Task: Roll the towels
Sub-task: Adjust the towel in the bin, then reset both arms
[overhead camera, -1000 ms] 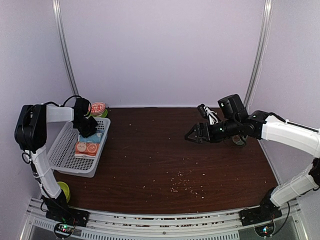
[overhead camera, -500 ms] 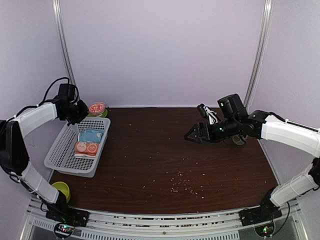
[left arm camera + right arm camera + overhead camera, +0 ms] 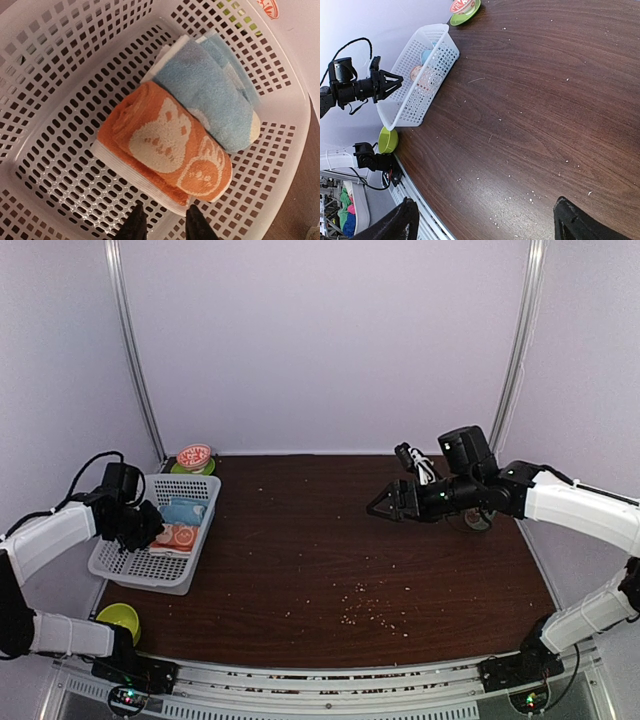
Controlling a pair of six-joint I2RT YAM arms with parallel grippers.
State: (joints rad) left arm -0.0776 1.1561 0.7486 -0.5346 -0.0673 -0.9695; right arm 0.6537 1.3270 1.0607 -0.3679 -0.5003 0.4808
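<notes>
Orange towel (image 3: 165,145) and blue towel (image 3: 210,95) lie rolled in basket (image 3: 60,75) at 9 o'clock: job looks done. Left jaws slightly apart, empty, above them; right jaws wide, empty, idle.

Pale lilac walls (image 3: 320,340) surround dark wooden table (image 3: 330,550).

basket (image 3: 60,65): white, slotted grid | rabbit towel (image 3: 165,145): orange with cream rabbit prints, white edge | blue towel (image 3: 210,95): light blue, cream patch at one end | table (image 3: 330,540): dark red-brown wood grain, pale specks | bowl (image 3: 118,620), near left corner: lime green
</notes>
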